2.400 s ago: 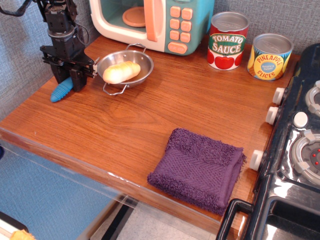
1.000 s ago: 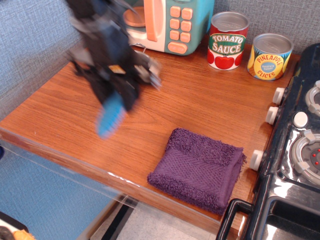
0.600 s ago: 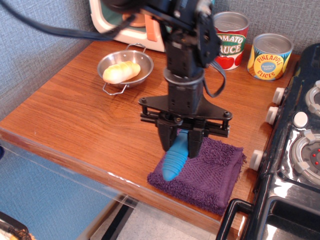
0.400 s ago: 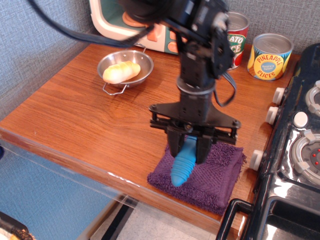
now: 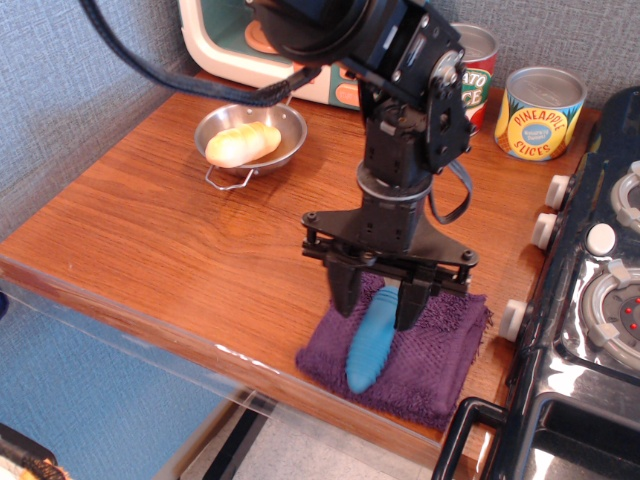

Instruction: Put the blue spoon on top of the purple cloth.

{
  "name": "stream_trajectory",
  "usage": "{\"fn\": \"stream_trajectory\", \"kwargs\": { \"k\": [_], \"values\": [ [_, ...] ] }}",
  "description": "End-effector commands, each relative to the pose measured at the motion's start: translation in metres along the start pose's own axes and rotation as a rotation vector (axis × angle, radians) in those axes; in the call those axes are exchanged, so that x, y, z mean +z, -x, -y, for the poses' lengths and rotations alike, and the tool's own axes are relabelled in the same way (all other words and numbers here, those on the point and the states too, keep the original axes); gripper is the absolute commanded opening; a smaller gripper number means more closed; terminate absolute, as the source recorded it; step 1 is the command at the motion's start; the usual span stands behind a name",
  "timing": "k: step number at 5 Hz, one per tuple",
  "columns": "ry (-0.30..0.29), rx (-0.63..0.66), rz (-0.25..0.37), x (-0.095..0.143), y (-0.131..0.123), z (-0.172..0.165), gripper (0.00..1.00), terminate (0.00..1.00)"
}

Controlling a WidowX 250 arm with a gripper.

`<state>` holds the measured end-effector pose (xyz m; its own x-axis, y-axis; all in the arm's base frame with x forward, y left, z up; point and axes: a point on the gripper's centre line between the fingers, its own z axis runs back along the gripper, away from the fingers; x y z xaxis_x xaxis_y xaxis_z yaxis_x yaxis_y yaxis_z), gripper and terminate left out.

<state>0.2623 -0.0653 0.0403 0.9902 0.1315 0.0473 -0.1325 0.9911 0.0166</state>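
The blue spoon (image 5: 370, 345) shows its thick ribbed blue handle; it lies on the purple cloth (image 5: 440, 360) at the table's front right, pointing toward the front edge. Its metal head is hidden behind the gripper. My gripper (image 5: 378, 312) hangs straight down over the cloth's back half. Its two black fingers (image 5: 345, 295) stand apart on either side of the handle's upper end, with gaps showing, so the gripper is open.
A small metal bowl (image 5: 290, 118) holding a yellow food item (image 5: 240, 143) sits at the back left. A toy microwave (image 5: 225, 40) stands behind it. A tomato sauce can (image 5: 478, 60) and a pineapple can (image 5: 538, 112) stand at the back right. A black toy stove (image 5: 590, 300) borders the right side.
My gripper carried the spoon from beside the bowl across the table to the cloth and lowered it. The fingers have now spread slightly and the handle has dropped onto the cloth.
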Motion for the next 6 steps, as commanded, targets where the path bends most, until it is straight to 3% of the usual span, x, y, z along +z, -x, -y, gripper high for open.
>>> {"fn": "stream_trajectory", "kwargs": {
  "k": [1, 2, 3, 4, 5, 6],
  "values": [
    [0.024, -0.007, 0.140, 0.069, 0.003, -0.062, 1.00, 0.00],
    [0.043, 0.009, 0.147, 0.091, -0.011, -0.112, 1.00, 0.00],
    [0.040, -0.045, 0.086, 0.082, -0.032, -0.132, 1.00, 0.00],
    [0.051, -0.114, 0.029, 0.064, -0.042, -0.137, 1.00, 0.00],
    [-0.010, -0.128, 0.032, 0.053, -0.043, -0.146, 1.00, 0.00],
    [-0.010, -0.128, 0.032, 0.053, -0.043, -0.146, 1.00, 0.00]
  ]
}}
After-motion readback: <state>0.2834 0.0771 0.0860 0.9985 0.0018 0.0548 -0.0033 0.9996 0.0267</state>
